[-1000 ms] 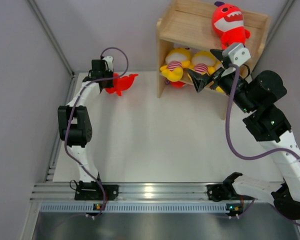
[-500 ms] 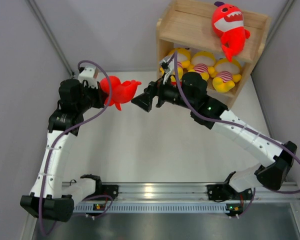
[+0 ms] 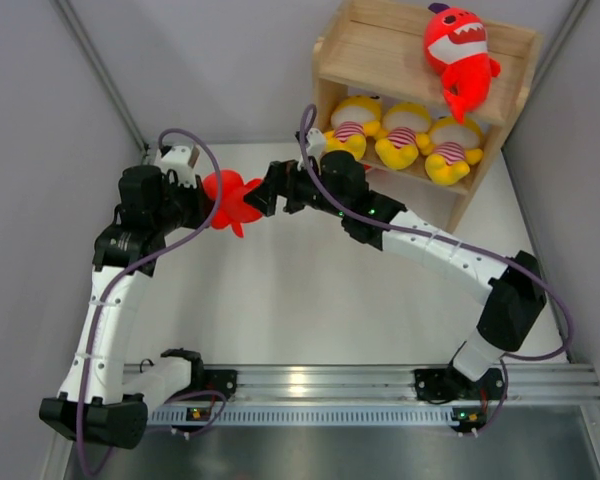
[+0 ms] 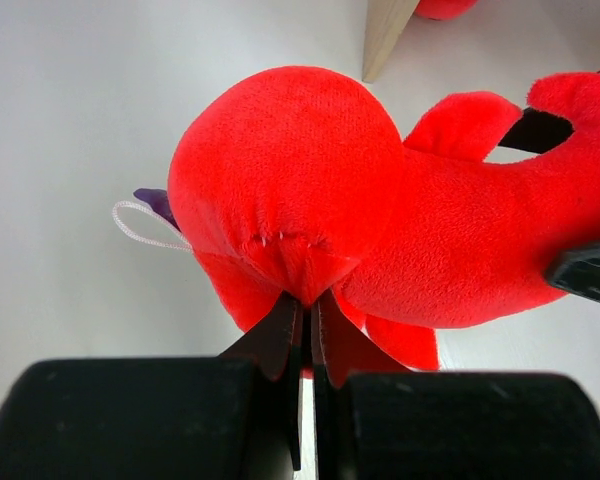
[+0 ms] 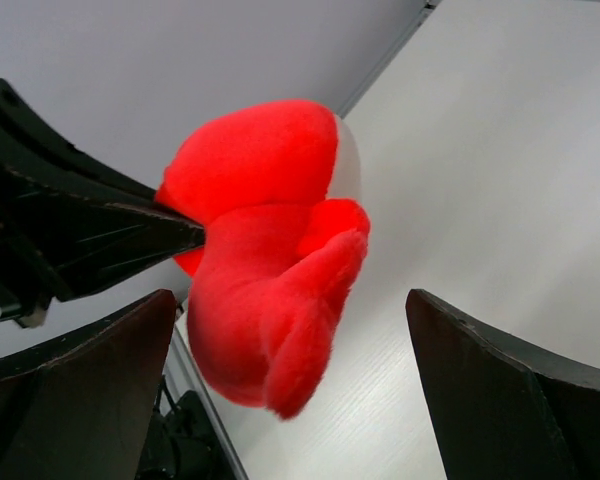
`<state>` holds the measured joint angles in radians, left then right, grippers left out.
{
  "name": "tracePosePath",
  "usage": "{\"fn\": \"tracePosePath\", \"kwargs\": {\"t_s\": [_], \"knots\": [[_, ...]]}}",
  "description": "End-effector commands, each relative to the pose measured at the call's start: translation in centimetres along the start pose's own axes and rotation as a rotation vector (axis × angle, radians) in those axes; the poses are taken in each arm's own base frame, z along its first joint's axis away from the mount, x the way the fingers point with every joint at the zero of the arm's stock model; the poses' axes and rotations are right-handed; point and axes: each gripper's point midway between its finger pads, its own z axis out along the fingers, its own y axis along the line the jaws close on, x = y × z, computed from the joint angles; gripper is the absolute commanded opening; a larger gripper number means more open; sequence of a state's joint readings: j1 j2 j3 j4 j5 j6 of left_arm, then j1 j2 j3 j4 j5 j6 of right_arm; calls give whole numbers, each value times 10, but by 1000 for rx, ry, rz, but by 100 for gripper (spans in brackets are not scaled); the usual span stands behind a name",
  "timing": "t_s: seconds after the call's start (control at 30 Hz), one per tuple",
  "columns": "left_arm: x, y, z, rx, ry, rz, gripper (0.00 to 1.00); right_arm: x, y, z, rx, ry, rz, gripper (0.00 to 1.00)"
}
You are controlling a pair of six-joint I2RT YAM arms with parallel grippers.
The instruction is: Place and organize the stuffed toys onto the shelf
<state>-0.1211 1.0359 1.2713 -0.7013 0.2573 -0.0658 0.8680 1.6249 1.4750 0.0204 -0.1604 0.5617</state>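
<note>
Shark [image 4: 380, 230] of fuzzy red plush hangs pinched in left claw [image 4: 305, 312]; right claw [image 5: 290, 298] gapes.

Location: you are looking at a robotics lab test cell. Evidence: plain grey panel walls [image 3: 40, 120] enclosing a white surface [image 3: 300, 290], an aluminium rail [image 3: 310, 380] along its near edge, and a cabled left arm [image 3: 105, 300] and right arm [image 3: 450, 255] bolted to that rail.

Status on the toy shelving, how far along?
Done: three yellow striped plush animals on the wooden shelf's lower tier, one red plush shark on top. In hand: second red shark, left gripper shut on it, right gripper open around its tail. Left: shelve it.
</note>
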Motion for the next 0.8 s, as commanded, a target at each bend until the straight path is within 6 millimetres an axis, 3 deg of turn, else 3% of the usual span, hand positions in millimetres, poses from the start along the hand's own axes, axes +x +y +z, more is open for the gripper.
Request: {"fn": "tracePosePath", "kwargs": {"t_s": [0.0,0.1,0.13,0.2,0.23,0.27,0.37,0.43,0.47,0.53,0.57,0.63,0.77], "knots": [[-27,-8,-16,18,-89,14,0,-29,16,5,-21,-92,-4,99],[-27,-8,-14,21,-85,13,0,-29,24,8,-70,-89,-18,57],[-27,-7,-13,19,-82,15,0,-30,29,8,-97,-90,-26,29],[-27,-7,-12,18,-80,21,0,-37,36,3,-121,-106,-76,4],[-29,-6,-13,18,-82,35,5,-44,41,-2,-136,-117,-107,0],[-28,-5,-13,13,-76,42,35,-53,49,-10,-154,-129,-154,0],[-28,2,-19,-30,-65,71,98,-81,68,-36,-181,-141,-400,0],[-30,11,-23,-80,-62,122,99,-105,73,-52,-145,-170,-594,0],[-36,20,-31,-141,-80,136,99,-136,87,-71,-137,-237,-698,0],[-39,31,-39,-205,-88,159,98,-159,85,-90,-62,-270,-914,0],[-42,34,-45,-232,-99,165,99,-182,93,-109,-27,-331,-981,0],[-43,43,-51,-289,-94,180,99,-214,90,-131,101,-405,-1165,0],[-38,41,-50,-273,-78,187,99,-272,80,-182,420,-531,-1426,0]]}}
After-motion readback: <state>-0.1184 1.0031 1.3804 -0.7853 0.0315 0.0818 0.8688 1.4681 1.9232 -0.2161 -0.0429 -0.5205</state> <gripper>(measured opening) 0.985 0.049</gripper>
